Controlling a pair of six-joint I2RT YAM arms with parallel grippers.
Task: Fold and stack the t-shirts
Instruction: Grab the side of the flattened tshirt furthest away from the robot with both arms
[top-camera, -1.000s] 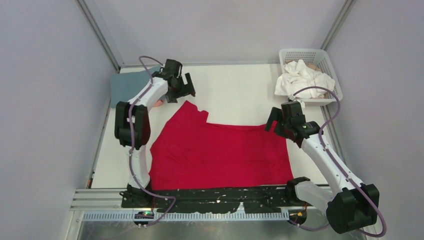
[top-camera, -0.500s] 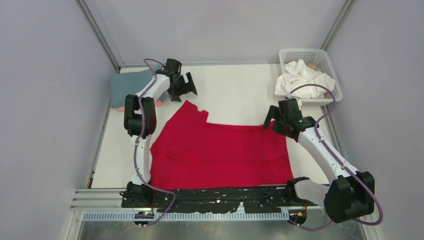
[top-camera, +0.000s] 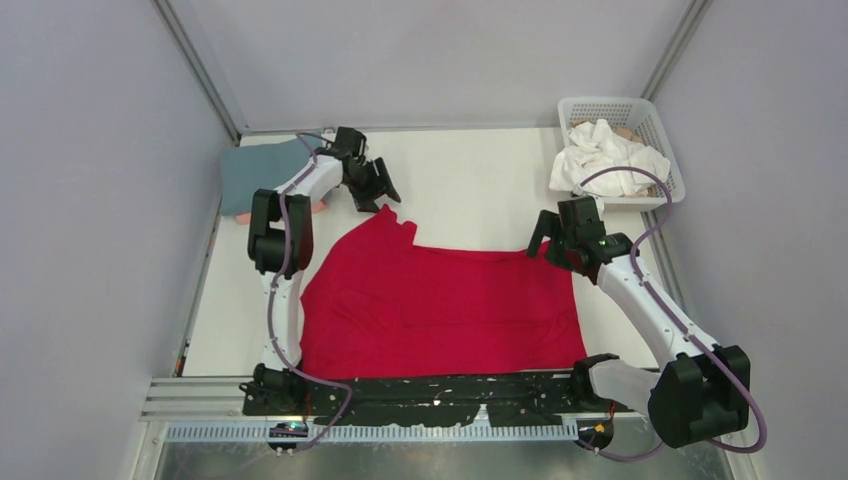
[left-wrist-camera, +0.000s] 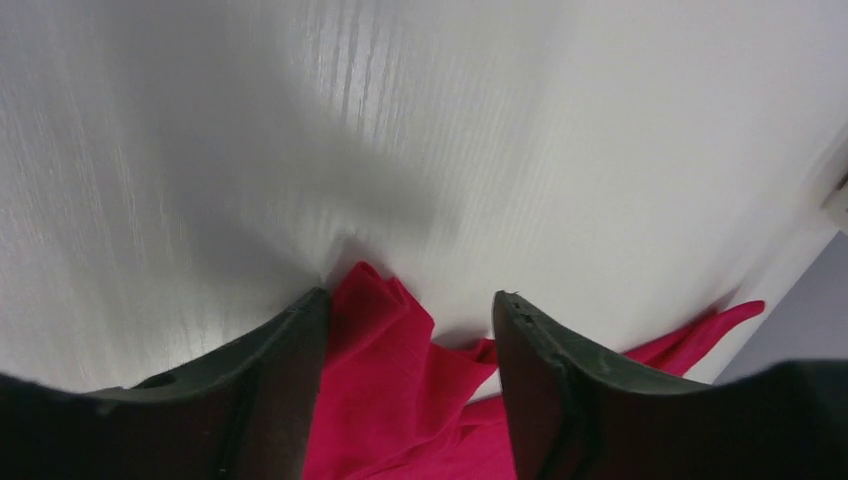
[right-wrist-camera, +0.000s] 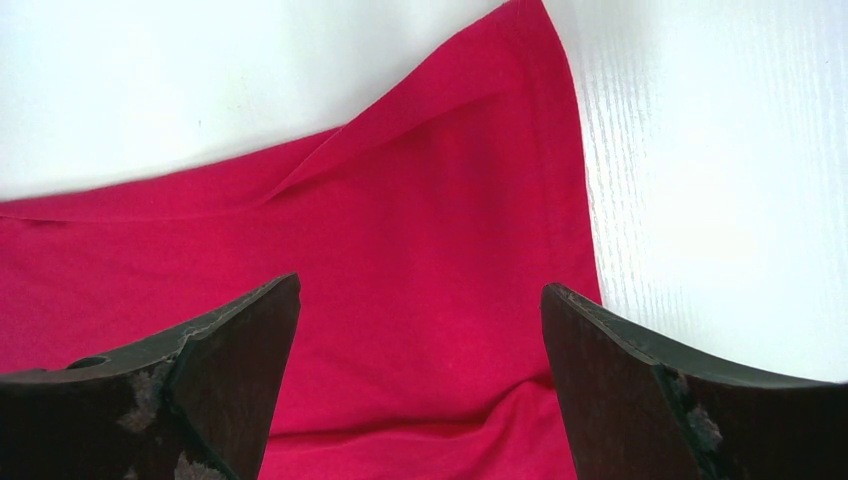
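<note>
The red t-shirt (top-camera: 440, 305) lies spread flat on the bench (top-camera: 470, 180), its near edge toward the arm bases. The left tool (left-wrist-camera: 410, 300) is at the shirt's far-left sleeve, jaws partly apart with a raised fold of red cloth between them, not clamped on it. The right tool (right-wrist-camera: 422, 285) hovers over the far-right corner, jaws wide, holding nothing. The blue-grey t-shirt (top-camera: 255, 170) lies flat at the bench's far-left corner. The white t-shirts (top-camera: 600, 155) are heaped in the basket (top-camera: 610, 103), far right.
</note>
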